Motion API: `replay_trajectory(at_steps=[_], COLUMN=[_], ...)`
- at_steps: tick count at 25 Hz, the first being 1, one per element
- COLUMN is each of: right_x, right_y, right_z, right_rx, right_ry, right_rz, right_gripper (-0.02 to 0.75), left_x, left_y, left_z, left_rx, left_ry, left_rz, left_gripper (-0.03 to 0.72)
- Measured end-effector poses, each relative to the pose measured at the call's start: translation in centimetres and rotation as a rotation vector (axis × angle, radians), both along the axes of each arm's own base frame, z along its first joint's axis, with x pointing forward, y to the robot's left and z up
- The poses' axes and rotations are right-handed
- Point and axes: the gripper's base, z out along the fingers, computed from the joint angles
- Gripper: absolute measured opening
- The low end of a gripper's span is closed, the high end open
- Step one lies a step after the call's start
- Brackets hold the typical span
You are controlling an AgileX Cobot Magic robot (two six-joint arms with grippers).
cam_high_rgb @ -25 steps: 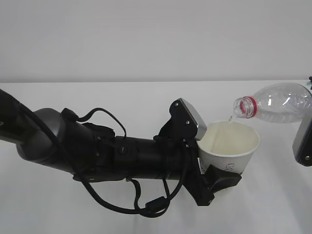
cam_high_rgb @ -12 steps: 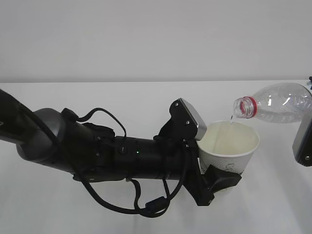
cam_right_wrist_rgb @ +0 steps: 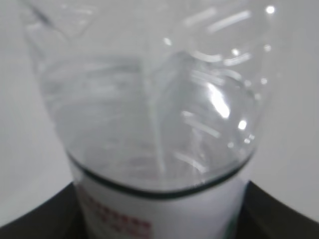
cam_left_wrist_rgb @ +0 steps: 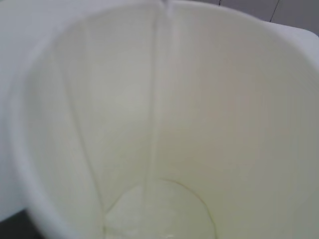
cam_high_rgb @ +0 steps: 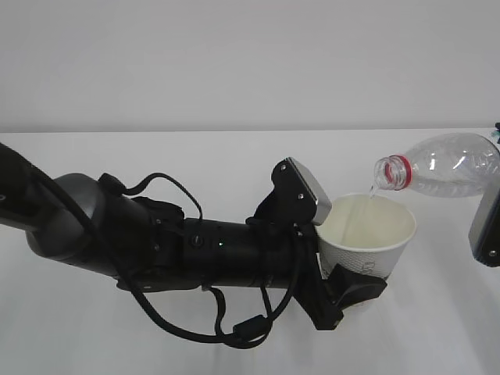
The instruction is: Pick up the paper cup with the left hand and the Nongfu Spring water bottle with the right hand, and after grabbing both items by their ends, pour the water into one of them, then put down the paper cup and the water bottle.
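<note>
The small white tapered paper cup (cam_high_rgb: 366, 234) is the thing to find everything else by. It has a little dark print low on its side, but it is too small to read. The black left hand (cam_high_rgb: 328, 258) comes in from the cup's left side and its jaws are clamped on the cup, one grey-topped finger (cam_high_rgb: 301, 187) at the rim and one black finger (cam_high_rgb: 351, 293) against its lower side, so the cup is held up off the white table (cam_high_rgb: 195, 148). The tall clear plastic bottle with the red neck ring (cam_high_rgb: 441, 166) is just above the cup's right rim, lying almost flat with its open mouth tipped down over the cup. A thin stream of clear water (cam_high_rgb: 373, 191) runs from the mouth into the cup. Inside the cup, a small pool sits at the bottom (cam_left_wrist_rgb: 159, 211). The black right hand (cam_high_rgb: 486, 223) is to the right of the cup and grips the bottle's far end. The bottle's white label (cam_right_wrist_rgb: 159, 214) has red writing, too blurry to read.
</note>
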Motion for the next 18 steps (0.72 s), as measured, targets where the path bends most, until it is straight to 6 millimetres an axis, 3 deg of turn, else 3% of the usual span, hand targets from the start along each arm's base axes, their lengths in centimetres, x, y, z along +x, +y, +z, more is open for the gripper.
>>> replay_trajectory(at_steps=[18], right_x=[0.00], right_y=[0.00], right_z=[0.00], right_rx=[-0.015], right_ry=[-0.002], right_rz=[0.003], right_gripper=[0.433], left_x=[0.00], left_y=[0.00], left_z=[0.00], left_rx=[0.000], left_ry=[0.000], left_rz=[0.000], left_gripper=[0.534])
